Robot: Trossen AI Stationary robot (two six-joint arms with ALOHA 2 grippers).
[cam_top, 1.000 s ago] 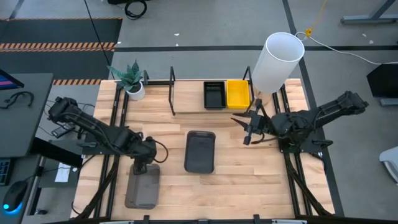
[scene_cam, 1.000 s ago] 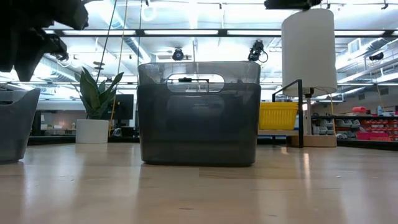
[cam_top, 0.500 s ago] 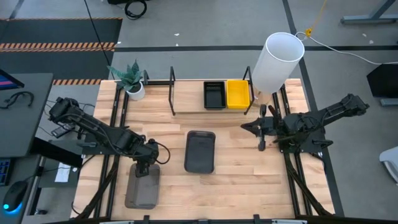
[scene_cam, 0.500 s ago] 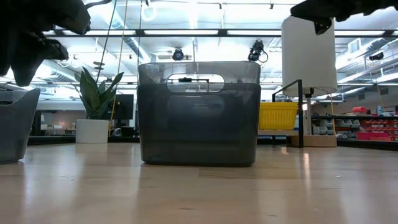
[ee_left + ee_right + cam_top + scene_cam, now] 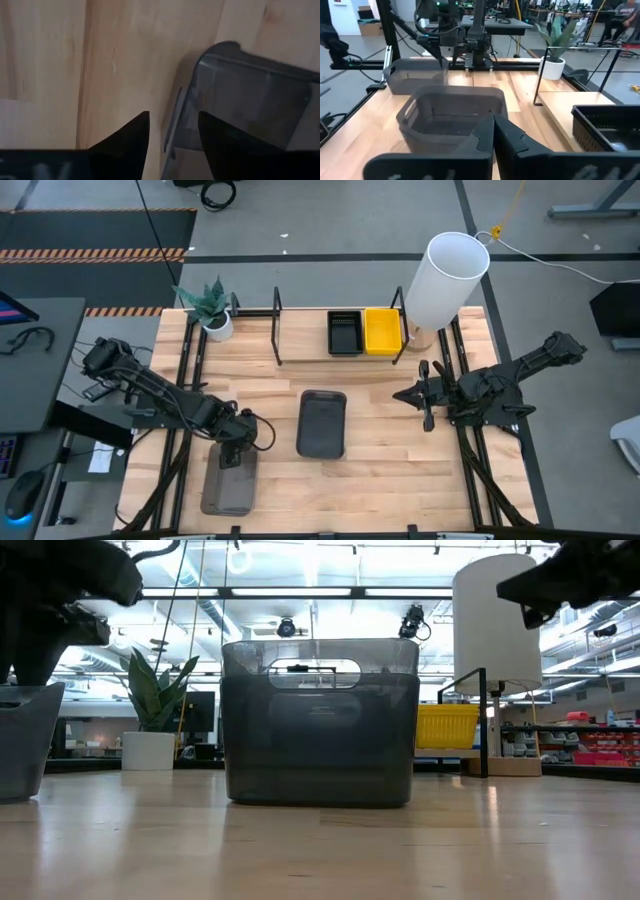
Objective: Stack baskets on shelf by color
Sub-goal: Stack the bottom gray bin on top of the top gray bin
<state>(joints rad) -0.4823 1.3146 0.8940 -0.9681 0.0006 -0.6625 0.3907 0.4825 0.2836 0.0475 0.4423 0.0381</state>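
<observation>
You've got bright, even light from overhead; in the low view the ceiling strip lights (image 5: 300, 592) blaze white and throw a soft sheen across the tabletop (image 5: 320, 850). From above, shadows under things stay short and faint. The near grey basket (image 5: 320, 722) reads crisp, the room behind it goes soft. Your left wrist view is dim and blurred, with the left gripper (image 5: 172, 142) nearly black. The right wrist view looks slightly bowed at the edges, perhaps.
</observation>
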